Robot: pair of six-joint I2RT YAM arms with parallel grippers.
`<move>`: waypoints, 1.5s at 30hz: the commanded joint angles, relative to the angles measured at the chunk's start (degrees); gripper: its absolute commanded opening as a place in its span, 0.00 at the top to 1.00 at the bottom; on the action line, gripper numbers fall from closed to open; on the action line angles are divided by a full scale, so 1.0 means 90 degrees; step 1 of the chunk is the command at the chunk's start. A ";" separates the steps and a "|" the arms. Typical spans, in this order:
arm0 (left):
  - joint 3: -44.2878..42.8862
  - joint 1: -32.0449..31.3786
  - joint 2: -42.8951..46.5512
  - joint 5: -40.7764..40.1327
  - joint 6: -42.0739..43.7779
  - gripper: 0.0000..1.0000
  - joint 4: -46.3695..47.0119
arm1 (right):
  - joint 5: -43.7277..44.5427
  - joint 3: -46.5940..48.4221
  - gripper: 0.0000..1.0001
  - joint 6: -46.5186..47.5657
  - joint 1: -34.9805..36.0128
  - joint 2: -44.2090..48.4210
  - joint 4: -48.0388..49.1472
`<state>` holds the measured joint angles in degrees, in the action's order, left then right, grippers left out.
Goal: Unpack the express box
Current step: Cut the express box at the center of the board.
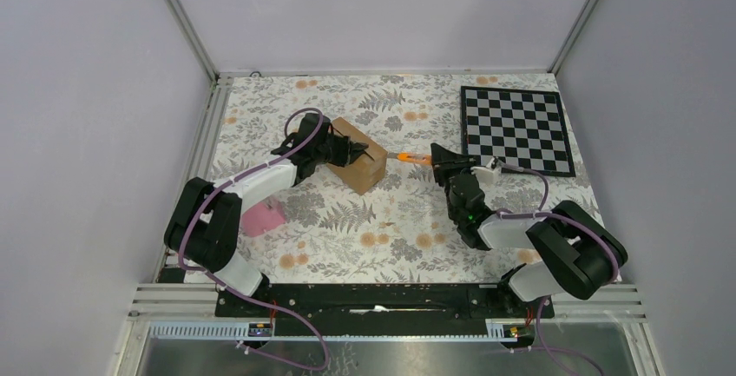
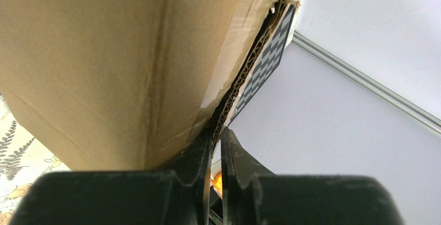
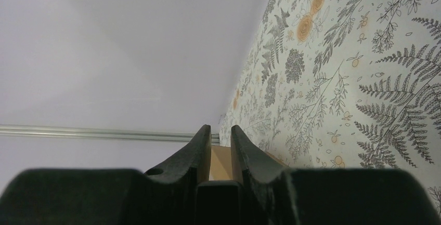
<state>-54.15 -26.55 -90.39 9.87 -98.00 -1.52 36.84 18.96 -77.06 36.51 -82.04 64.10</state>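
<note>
One express box (image 1: 358, 161), one cutter (image 1: 415, 159)

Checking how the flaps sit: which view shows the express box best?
Top external: the whole express box shows, held by the left gripper. Left wrist shows only one close cardboard face and a torn edge; right wrist, perhaps a tan sliver of it.

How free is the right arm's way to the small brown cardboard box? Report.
Probably yes: the right gripper, holding a slim orange cutter, points at the brown cardboard box across bare floral tabletop, and the left gripper clamps its other side, leaving the facing side open.
</note>
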 commanded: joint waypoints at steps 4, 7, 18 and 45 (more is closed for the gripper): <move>0.0113 -0.0019 -0.0070 0.0164 -0.0331 1.00 0.0012 | 0.0141 -0.0002 1.00 -0.0553 -0.0072 -0.0228 0.0435; 0.0099 -0.0019 -0.0083 0.0193 -0.0350 1.00 0.0037 | 0.0141 -0.0029 1.00 -0.0632 -0.0087 -0.0297 0.0493; 0.0194 -0.0019 -0.0072 0.0263 -0.0430 1.00 0.0118 | 0.0140 -0.0094 1.00 -0.0991 -0.0098 -0.0608 0.0653; 0.0254 -0.0019 -0.0121 0.0356 -0.0451 1.00 0.0144 | -0.0155 -0.0143 1.00 -0.1584 -0.0200 -0.1164 0.1290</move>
<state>-52.88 -26.55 -90.50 11.40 -99.74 0.80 35.33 16.84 -89.97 35.07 -91.29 71.53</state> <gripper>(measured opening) 0.087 0.254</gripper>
